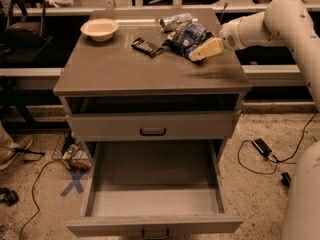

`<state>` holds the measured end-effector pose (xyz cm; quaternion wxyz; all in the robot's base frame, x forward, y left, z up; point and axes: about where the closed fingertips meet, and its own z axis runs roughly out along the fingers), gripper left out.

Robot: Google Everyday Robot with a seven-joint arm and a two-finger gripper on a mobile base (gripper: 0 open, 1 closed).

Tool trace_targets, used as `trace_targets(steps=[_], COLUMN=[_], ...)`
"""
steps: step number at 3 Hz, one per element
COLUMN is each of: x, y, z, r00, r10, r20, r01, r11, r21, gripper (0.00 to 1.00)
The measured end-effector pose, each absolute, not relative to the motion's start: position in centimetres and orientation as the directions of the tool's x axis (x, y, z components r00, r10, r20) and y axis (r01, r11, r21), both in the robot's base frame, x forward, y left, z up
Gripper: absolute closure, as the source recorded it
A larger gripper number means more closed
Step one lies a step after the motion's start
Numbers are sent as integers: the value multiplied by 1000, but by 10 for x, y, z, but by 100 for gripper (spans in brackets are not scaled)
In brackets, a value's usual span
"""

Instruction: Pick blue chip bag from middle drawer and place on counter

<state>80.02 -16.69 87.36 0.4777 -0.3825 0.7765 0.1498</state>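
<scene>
One end effector (pixel 204 50) — near counter (pixel 125 76) edge

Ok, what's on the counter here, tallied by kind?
bowl: 1
black wrapper: 1
can: 1
blue chip bag: 1
Total: 4, all on the counter. The gripper is at the bag's right edge.

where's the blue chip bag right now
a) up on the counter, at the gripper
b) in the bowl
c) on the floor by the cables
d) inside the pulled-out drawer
a: the blue chip bag is on the counter, toward its back right, with the gripper against the bag's right edge, well above the pulled-out drawer.
</scene>
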Motion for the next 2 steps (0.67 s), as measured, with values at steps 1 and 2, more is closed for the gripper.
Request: trace_targets(steps=[1,2], x=[781,750], y=[-188,-222], z=[893,906], r00=[-216,-199], r10=[-435,-406], r20=[-874,-892], r01=[-708,-650], r11=[687,736], r21=[-167,-190], gripper=[0,0])
